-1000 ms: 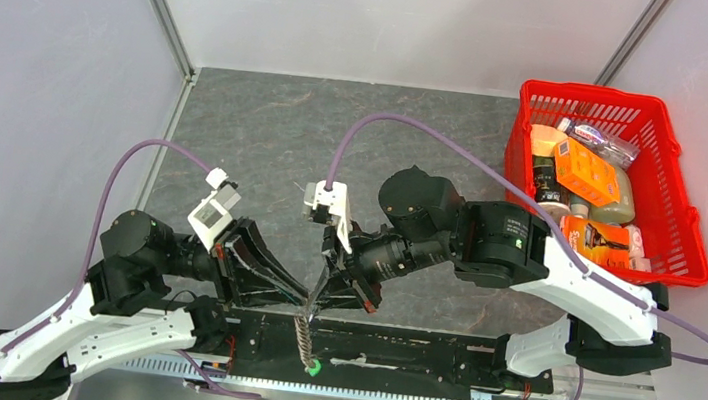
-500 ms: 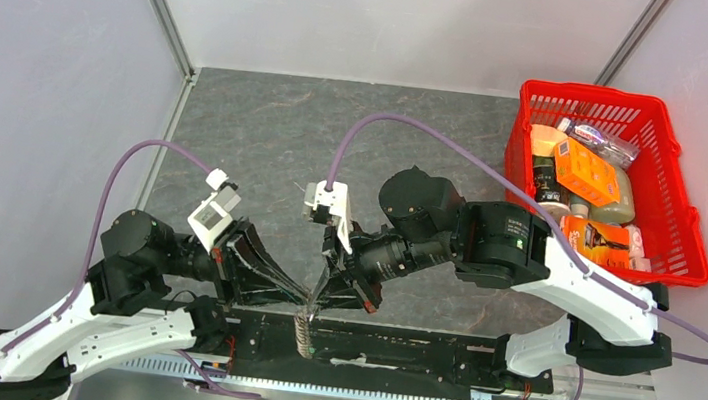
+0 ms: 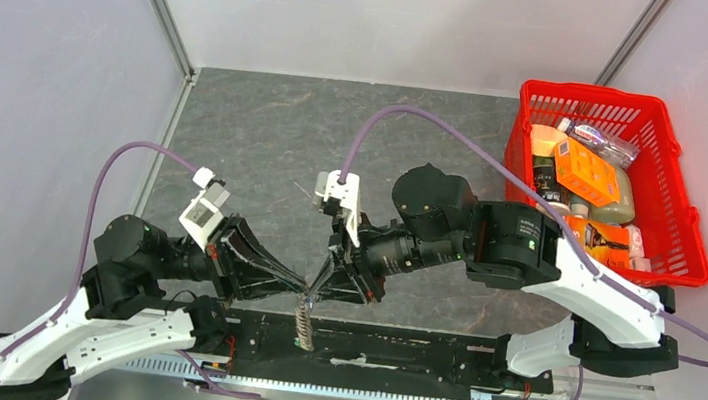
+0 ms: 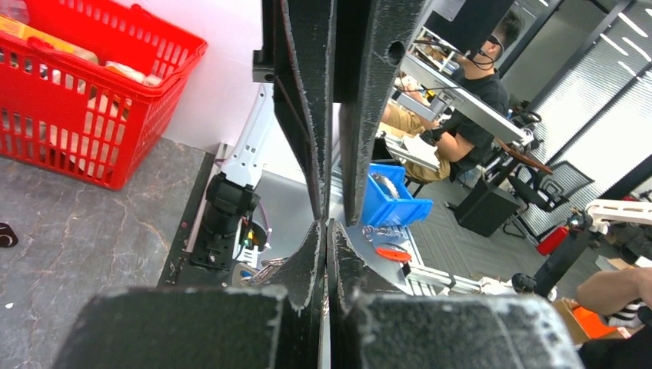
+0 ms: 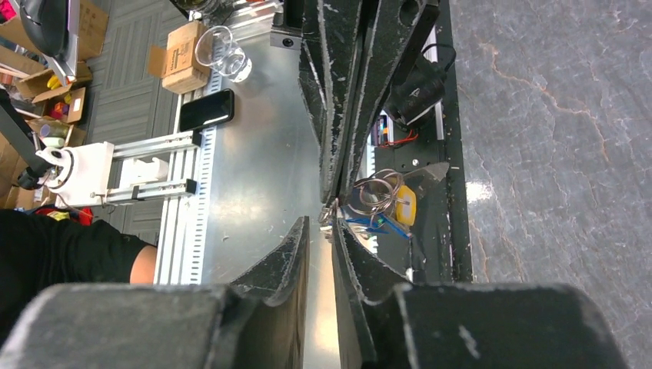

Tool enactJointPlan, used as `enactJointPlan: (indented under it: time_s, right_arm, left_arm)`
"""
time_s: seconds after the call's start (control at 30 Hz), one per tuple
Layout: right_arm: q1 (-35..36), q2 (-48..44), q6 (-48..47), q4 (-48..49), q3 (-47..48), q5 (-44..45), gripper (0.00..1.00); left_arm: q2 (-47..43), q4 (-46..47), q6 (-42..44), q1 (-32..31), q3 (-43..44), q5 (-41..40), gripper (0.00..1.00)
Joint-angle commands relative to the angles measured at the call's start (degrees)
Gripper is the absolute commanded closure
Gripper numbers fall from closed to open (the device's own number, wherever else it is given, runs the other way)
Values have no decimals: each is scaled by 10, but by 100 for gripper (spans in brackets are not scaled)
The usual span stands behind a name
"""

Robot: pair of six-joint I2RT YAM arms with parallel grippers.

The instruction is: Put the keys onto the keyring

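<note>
The keyring hangs where the two gripper tips meet at the table's near edge. Its twisted chain dangles over the black base rail, and the green tag is hidden. My left gripper is shut on a thin silver part of the keyring. Split rings hang beside its tips with a yellow-capped key and a blue-capped key. The rings also show in the left wrist view. My right gripper has a narrow gap between its jaws, with a small silver link at its tips.
A red basket full of bottles and packets stands at the back right. The black base rail and a metal strip run along the near edge. White walls close off the left and back.
Both grippers have moved slightly away from the near edge with the keyring. The chain hangs higher and the green tag has gone out of sight. The right arm shifted right.
</note>
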Motion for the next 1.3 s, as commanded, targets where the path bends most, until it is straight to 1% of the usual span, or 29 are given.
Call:
enactJointPlan:
  time_s: [0.0, 0.27, 0.37, 0.4, 0.47, 0.73, 0.9, 1.07, 1.27]
  right_arm:
    - [0, -27, -10, 33, 0, 17, 74]
    - [0, -61, -46, 50, -38, 43, 64]
    - [0, -69, -75, 50, -46, 48, 58]
    - [0, -74, -83, 57, -54, 46, 54]
    - [0, -89, -100, 78, -76, 44, 51]
    - [0, -86, -133, 91, -99, 53, 52]
    - [0, -85, -133, 104, -98, 50, 53]
    - [0, -76, -157, 104, -91, 44, 54]
    - [0, -73, -171, 113, -94, 28, 54]
  left_arm:
    - [-4, 25, 19, 0, -2, -25, 98]
    - [-15, 74, -3, 0, -20, -54, 98]
    - [-20, 88, -17, 0, -30, -65, 98]
    - [-22, 88, -18, 0, -32, -69, 98]
    - [-26, 107, -20, 0, -37, -77, 98]
    - [-25, 141, -36, 0, -50, -81, 98]
    - [-21, 144, -35, 0, -51, -79, 98]
    - [-21, 147, -37, 0, -51, -74, 98]
    - [-21, 153, -40, 0, -52, -71, 98]
